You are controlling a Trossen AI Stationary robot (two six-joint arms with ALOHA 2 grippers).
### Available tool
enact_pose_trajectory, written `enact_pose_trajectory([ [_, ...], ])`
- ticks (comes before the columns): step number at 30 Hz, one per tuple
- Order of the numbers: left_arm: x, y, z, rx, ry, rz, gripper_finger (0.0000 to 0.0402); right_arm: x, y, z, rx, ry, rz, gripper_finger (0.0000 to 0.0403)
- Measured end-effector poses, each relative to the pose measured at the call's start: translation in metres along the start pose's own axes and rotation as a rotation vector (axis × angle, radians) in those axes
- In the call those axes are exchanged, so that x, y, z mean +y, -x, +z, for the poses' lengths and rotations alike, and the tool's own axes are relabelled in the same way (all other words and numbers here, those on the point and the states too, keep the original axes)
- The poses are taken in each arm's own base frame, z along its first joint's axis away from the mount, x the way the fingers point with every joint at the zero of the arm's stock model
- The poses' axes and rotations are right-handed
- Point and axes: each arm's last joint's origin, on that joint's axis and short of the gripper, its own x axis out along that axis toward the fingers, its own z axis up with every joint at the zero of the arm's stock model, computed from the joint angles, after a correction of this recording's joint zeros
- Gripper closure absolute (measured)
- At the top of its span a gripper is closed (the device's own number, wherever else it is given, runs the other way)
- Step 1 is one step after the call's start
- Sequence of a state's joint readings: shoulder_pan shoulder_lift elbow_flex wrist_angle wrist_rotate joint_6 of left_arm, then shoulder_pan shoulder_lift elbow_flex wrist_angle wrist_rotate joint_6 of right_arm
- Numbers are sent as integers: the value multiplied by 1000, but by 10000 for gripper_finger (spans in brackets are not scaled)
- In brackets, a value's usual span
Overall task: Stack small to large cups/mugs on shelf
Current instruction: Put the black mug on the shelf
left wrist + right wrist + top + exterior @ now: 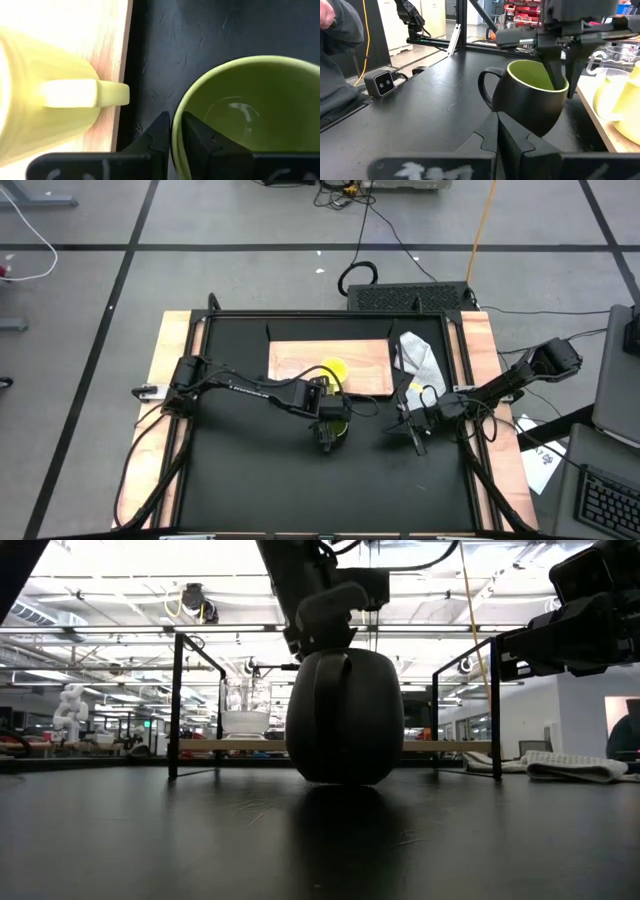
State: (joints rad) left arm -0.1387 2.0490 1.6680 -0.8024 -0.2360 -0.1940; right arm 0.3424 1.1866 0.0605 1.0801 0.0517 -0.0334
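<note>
Left gripper (pixel 171 131): fingers (pixel 156 135) straddle the rim of the green mug (pixel 532 97), one inside, one outside, close to the wall; cannot tell whether they grip it. The mug stands upright on the black desk (pixel 250 470), just off the wooden shelf's (pixel 295 360) near edge. Yellow mug (pixel 333 370) sits on the shelf near that edge, the glass cup (pixel 245 710) on the shelf too. Right gripper (pixel 497 125): fingers closed, empty, low over the desk beside the green mug. White cloth (pixel 418 355) by the shelf's right end.

Our two arms over the black table (pixel 250 470)

We see the left gripper (pixel 329 432) at the green mug (pixel 338 423), the yellow mug (pixel 333 370) on the shelf (pixel 300 360), the right gripper (pixel 410 432) beside.
</note>
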Motion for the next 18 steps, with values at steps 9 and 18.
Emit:
enact_pose_trajectory([
  [9, -7, -1, -2, 2, -27, -19, 344, 0, 0, 0, 0, -3, 0, 403],
  [18, -20, 4, 0, -49, -65, -23, 299, 0, 0, 0, 0, -4, 0, 403],
])
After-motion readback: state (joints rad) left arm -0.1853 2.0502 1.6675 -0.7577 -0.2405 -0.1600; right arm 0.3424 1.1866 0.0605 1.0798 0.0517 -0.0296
